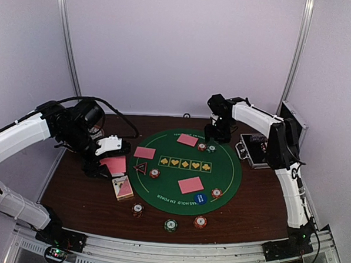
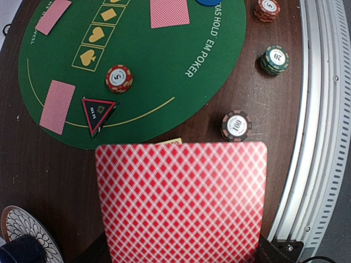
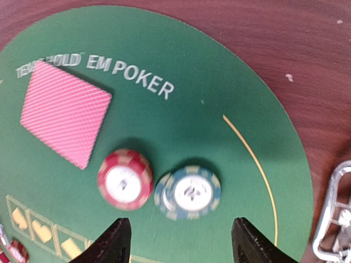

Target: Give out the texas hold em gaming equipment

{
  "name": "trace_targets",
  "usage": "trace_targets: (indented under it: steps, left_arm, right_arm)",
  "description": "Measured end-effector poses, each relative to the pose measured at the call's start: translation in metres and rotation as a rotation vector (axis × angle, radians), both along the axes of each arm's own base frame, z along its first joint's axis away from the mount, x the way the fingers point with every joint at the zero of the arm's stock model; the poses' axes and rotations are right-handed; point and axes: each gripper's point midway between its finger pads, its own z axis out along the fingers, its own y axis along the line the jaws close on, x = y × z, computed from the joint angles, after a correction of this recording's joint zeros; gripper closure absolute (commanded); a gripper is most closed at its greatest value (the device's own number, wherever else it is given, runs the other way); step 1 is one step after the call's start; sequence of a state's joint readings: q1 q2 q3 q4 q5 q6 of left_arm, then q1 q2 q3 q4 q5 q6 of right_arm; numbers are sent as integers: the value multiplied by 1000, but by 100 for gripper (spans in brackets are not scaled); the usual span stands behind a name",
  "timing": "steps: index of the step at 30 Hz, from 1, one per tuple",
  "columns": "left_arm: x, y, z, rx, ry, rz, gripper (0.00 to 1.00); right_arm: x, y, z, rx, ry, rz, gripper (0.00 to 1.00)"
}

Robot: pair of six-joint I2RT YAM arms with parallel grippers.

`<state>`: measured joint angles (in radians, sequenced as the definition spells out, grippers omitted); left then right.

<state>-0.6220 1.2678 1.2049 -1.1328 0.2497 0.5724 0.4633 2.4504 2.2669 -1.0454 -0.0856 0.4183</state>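
Note:
My left gripper (image 1: 107, 161) is shut on a pink-backed deck of cards, held just off the left edge of the green mat (image 1: 231, 170). The deck hides its jaws in the left wrist view. The card box lies below it on the table. My right gripper (image 3: 181, 249) is open and empty over the far side of the mat. It hangs just above a red chip (image 3: 125, 179) and a green chip (image 3: 188, 192) lying side by side, near a face-down card (image 3: 64, 119). More cards (image 1: 190, 185) and chips (image 1: 154, 173) lie on the mat.
A black-and-silver case (image 1: 254, 148) stands open right of the mat. Brown (image 2: 236, 125), green (image 2: 275, 59) and orange (image 2: 267, 9) chip stacks sit on the wood near the front rail. A triangle marker (image 2: 97, 112) and a blue disc (image 1: 200, 198) lie on the mat.

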Motion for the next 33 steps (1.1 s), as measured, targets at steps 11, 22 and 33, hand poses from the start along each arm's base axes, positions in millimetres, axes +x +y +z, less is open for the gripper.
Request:
trace_targets:
  steps: [11, 22, 33]
  left_arm:
    - [0, 0, 0, 0, 1, 6, 100]
    - [-1, 1, 0, 1, 0, 7, 100]
    - [-2, 2, 3, -4, -8, 7, 100]
  right_arm:
    - [-148, 87, 101, 79, -127, 296, 16]
    - [-359, 170, 43, 42, 65, 720, 10]
    - [-386, 173, -14, -22, 160, 736, 14]
